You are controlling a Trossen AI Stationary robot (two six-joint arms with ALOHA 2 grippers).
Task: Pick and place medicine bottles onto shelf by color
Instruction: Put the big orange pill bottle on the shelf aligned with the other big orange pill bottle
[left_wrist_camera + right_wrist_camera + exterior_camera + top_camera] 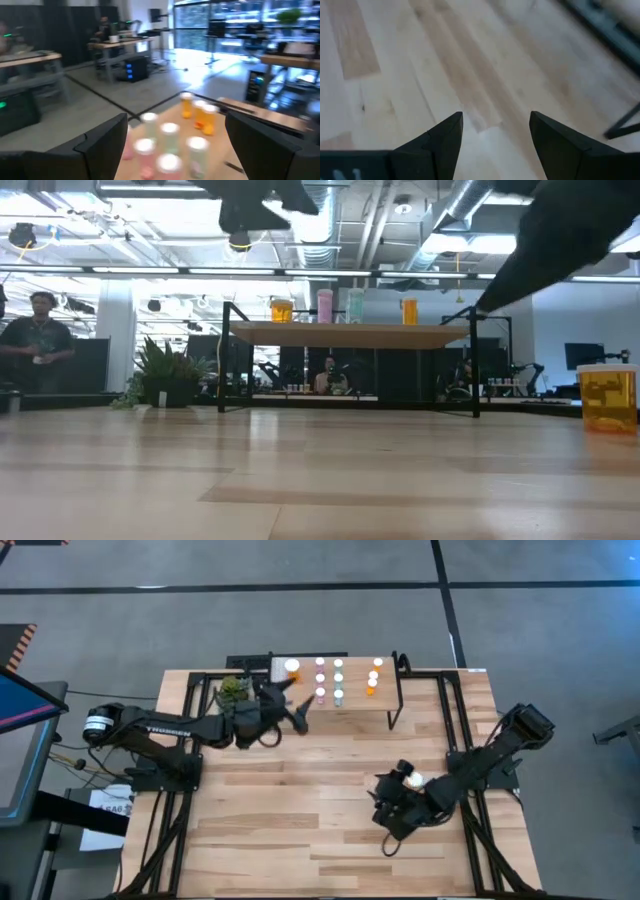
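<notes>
The shelf (355,705) stands at the table's far edge on thin black legs. On its top stand a large orange bottle (292,667), three pink bottles (320,678), three teal bottles (338,678) and three small orange bottles (373,677). My left gripper (300,712) is open and empty above the shelf's near left part; its wrist view shows the bottles (169,135) ahead between its fingers. A second large orange bottle (412,780) stands on the table beside my right arm, and also shows in the low view (607,395). My right gripper (496,117) is open and empty over bare tabletop.
A small green plant (234,690) stands by the shelf's left end, close to my left arm. Bare wooden tabletop (300,810) lies between the two arms. People show in the room beyond the table (40,330).
</notes>
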